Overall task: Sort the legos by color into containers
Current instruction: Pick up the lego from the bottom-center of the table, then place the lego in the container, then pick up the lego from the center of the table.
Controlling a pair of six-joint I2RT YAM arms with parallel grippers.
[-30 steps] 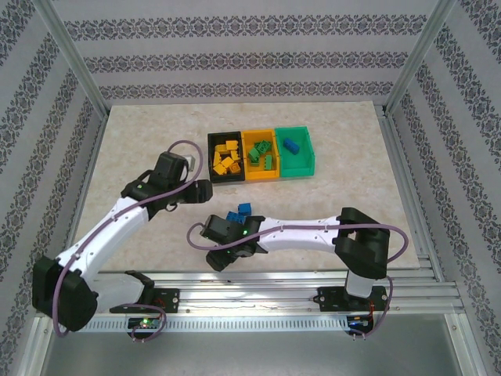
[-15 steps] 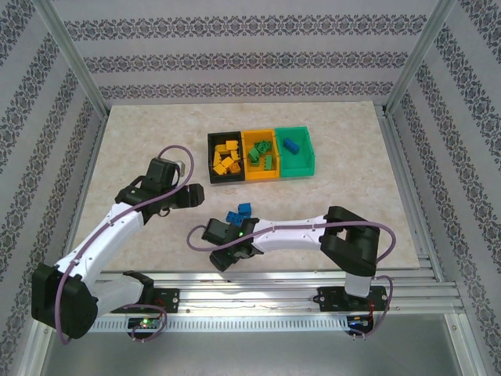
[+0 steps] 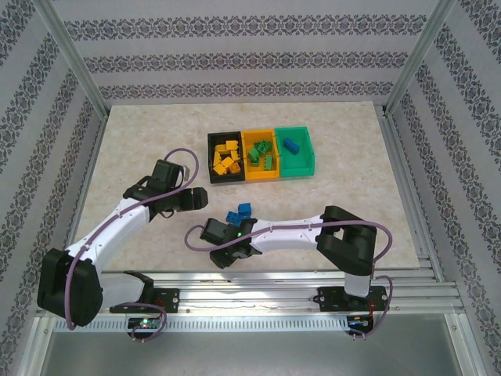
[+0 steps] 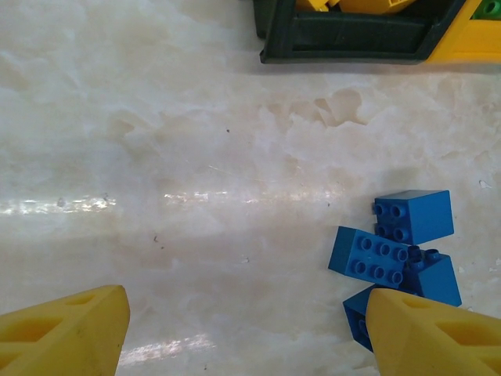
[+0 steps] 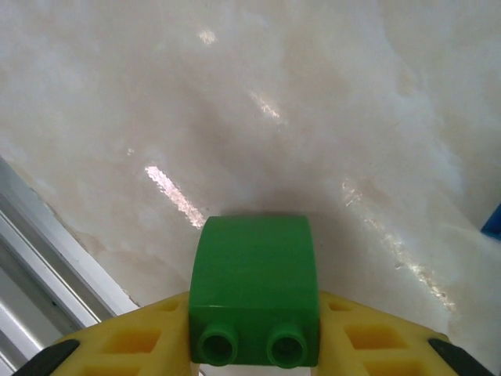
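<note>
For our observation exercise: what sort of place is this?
Probably a robot test cell: an aluminium frame encloses the marble-look table, with left arm and right arm mounted at its near edge and patterned backdrop walls.

Robot lab rig: alu frame (image 3: 274,286), patterned backdrop walls (image 3: 250,55), marble-look tabletop (image 3: 352,188).

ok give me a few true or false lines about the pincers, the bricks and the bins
1. The right pincer grips a green brick. True.
2. The left pincer is shut on a blue brick. False: it is open and empty above the table.
3. The black bin holds yellow bricks. True.
4. The green bin holds green bricks. False: a blue brick lies in it.
5. Several blue bricks lie loose on the table. True.
</note>
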